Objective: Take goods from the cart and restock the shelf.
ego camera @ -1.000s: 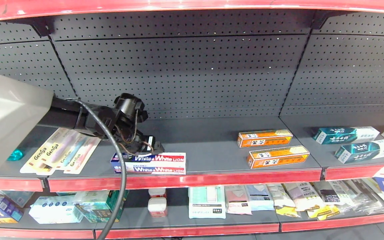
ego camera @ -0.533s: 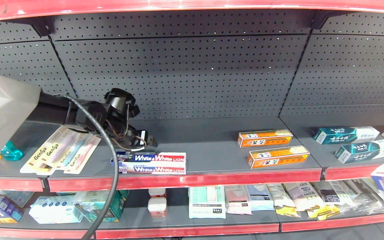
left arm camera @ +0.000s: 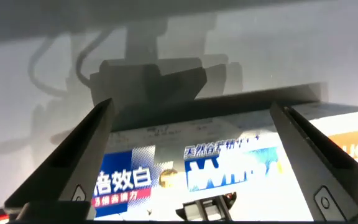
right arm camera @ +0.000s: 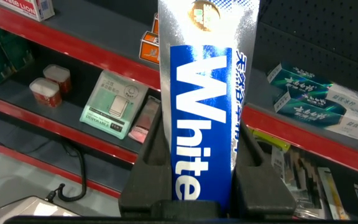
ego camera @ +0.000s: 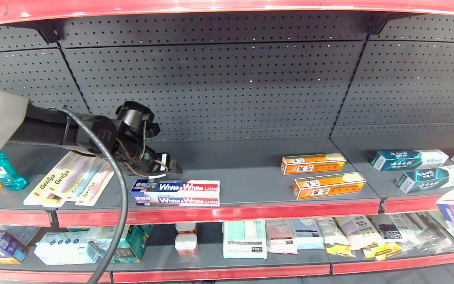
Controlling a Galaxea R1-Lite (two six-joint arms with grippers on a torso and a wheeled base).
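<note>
Because the toothpaste box point(right arm camera: 207, 93) is light, stiff card with smooth sides, I think it is best held across its long sides, as the right jaws pinch it now. Farther off, the left jaws are spread wide just above two more boxes point(ego camera: 175, 192) lying on the shelf point(ego camera: 246, 173).

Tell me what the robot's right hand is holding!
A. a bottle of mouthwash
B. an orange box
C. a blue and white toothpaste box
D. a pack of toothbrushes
C: in the right wrist view the right gripper has its two fingers pressed against the sides of a blue and white toothpaste box, which stands up between them.
</note>
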